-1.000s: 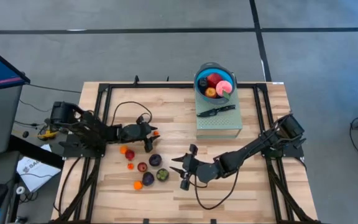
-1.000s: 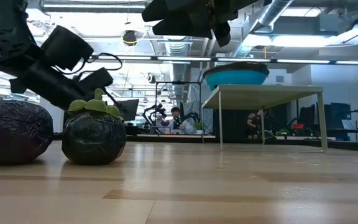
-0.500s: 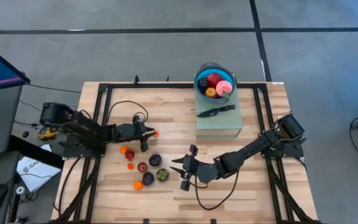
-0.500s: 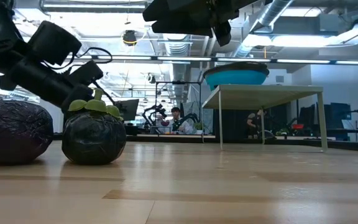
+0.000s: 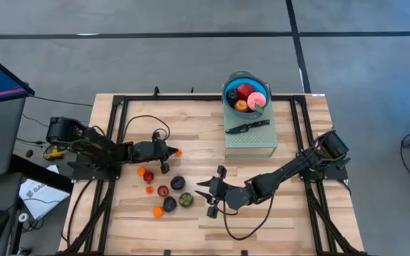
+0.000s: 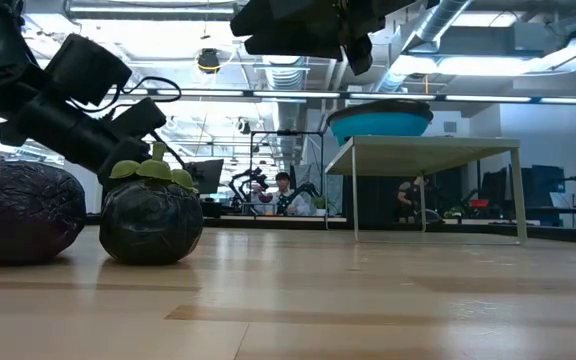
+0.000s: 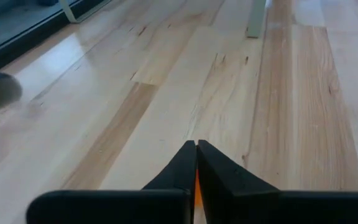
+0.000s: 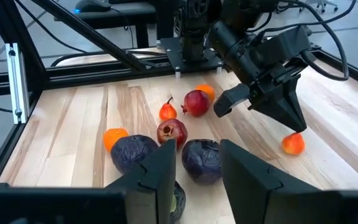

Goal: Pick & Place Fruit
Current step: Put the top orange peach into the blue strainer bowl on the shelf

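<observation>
Several fruit lie at the table's near left: two dark purple ones [image 8: 134,154] [image 8: 202,160], red ones [image 8: 196,102] [image 8: 171,131], a green-capped dark one [image 6: 151,215] and tiny orange ones [image 8: 115,137]. My left gripper [image 8: 295,127] is shut, its tips just over one tiny orange fruit [image 8: 293,144] that rests on the wood. My right gripper [image 8: 194,162] hovers open to the right of the pile [image 5: 205,195], with nothing between its fingers. More fruit fills a teal bowl [image 5: 228,99]. My left gripper points slanting down from the table's left, its shut fingertips [image 7: 196,146] right above the tiny orange fruit [image 5: 179,152], which sits on the table. A sliver of orange [image 7: 196,186] shows through the slit between the fingers. Whether they touch the fruit I cannot tell.
The teal bowl stands at the far end of a pale green raised stand [image 5: 250,144] at the table's far right, with a black knife [image 5: 248,126] lying on the stand. A black frame [image 5: 119,114] runs along the table's edges. Bare wood lies between the two grippers.
My left gripper has shut beside the tiny orange fruit, which stays where it was on the table. My right gripper has kept still.
</observation>
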Controlling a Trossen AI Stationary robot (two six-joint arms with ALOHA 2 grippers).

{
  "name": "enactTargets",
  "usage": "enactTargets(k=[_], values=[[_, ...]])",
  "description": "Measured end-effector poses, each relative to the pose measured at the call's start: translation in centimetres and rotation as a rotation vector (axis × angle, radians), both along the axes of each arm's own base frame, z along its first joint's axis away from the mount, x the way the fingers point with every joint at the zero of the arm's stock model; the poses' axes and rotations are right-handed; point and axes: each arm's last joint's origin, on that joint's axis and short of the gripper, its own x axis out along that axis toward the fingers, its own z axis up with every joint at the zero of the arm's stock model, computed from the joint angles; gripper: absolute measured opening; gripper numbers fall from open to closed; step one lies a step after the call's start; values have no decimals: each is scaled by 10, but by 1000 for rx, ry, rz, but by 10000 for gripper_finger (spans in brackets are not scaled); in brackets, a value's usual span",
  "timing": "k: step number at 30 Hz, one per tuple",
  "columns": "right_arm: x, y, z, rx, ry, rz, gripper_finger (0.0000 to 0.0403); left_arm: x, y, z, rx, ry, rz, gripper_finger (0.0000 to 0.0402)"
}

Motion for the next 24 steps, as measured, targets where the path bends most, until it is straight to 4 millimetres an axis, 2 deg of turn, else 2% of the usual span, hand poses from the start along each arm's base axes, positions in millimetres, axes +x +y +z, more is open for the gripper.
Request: enactTargets(k=[5, 10, 13, 17, 20, 24], values=[[-13, 17, 10, 7, -9, 54, 118, 3, -1, 7, -15, -38, -23, 2], [-48, 45, 30, 44, 28, 139, 118, 22, -7, 40, -113, -210, -156, 1], [-70, 59, 34, 76, 71, 153, 118, 44, -13, 74, -106, -292, -215, 1], [-92, 75, 24, 74, 95, 69, 118, 81, -15, 125, -44, -265, -270, 1], [-100, 83, 14, 59, 83, -10, 118, 104, -6, 165, 31, -271, -265, 1], [-98, 85, -1, 36, 69, -77, 118, 127, 21, 214, 130, -359, -225, 1]])
